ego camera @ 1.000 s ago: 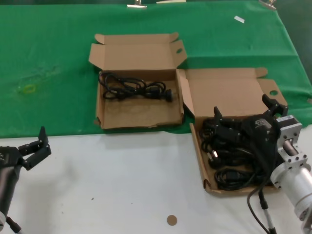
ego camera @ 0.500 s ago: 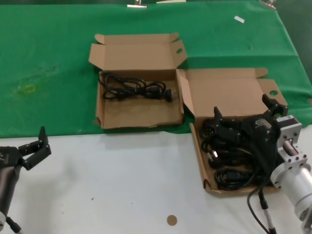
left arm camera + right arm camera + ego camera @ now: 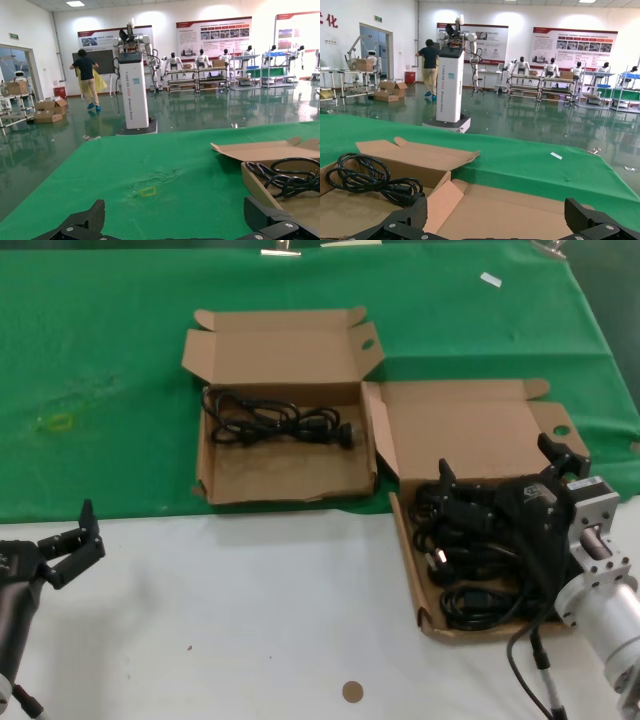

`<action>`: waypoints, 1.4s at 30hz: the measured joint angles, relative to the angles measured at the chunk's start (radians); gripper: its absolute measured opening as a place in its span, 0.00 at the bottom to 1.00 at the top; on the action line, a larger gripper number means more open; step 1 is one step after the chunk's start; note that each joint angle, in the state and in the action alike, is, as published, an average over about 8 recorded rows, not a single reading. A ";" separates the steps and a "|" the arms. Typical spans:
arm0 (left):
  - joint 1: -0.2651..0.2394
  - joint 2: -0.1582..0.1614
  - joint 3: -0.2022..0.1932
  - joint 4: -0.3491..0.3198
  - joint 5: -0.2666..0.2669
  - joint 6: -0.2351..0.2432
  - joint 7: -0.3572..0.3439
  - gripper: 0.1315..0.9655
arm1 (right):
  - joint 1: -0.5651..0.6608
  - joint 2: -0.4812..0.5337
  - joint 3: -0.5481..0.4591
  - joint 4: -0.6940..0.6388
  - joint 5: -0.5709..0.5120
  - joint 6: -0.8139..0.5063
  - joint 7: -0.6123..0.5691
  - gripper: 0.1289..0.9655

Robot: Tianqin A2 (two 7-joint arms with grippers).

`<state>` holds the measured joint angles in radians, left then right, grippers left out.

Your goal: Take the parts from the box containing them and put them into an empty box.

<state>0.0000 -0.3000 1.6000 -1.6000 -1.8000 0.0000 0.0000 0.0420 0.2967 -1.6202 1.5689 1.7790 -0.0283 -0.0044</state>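
A: Head view, two-arm rig at a green cloth and white tabletop. Right gripper sits over the splay-walled mailer box at approx. 4 o'clock in the frame, fingers spread wide apart, nothing clamped btwn them.

B: And the power cords?

A: Pile of black power cords fills that box's tray, directly under the right gripper; can't tell if the fingertips touch them. One looped cord bundle w/ its plug lies in the back half of the upright-walled box, at approx. 12 o'clock, just beside the first box.

B: Left arm?

A: Left gripper parked at 8 o'clock over the white tabletop, well apart from both boxes, fingers apart, holding nothing. Small brown disc on the tabletop at 6 o'clock.

B: Wrist cams?

A: Left wrist view: both fingertips spread, cord bundle in the box beyond. Right wrist view: fingertips wide apart over bare cardboard lid, cord bundle off in the other box.
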 joint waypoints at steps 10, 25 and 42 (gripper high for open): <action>0.000 0.000 0.000 0.000 0.000 0.000 0.000 1.00 | 0.000 0.000 0.000 0.000 0.000 0.000 0.000 1.00; 0.000 0.000 0.000 0.000 0.000 0.000 0.000 1.00 | 0.000 0.000 0.000 0.000 0.000 0.000 0.000 1.00; 0.000 0.000 0.000 0.000 0.000 0.000 0.000 1.00 | 0.000 0.000 0.000 0.000 0.000 0.000 0.000 1.00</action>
<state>0.0000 -0.3000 1.6000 -1.6000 -1.8000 0.0000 0.0000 0.0420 0.2967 -1.6202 1.5689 1.7790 -0.0283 -0.0044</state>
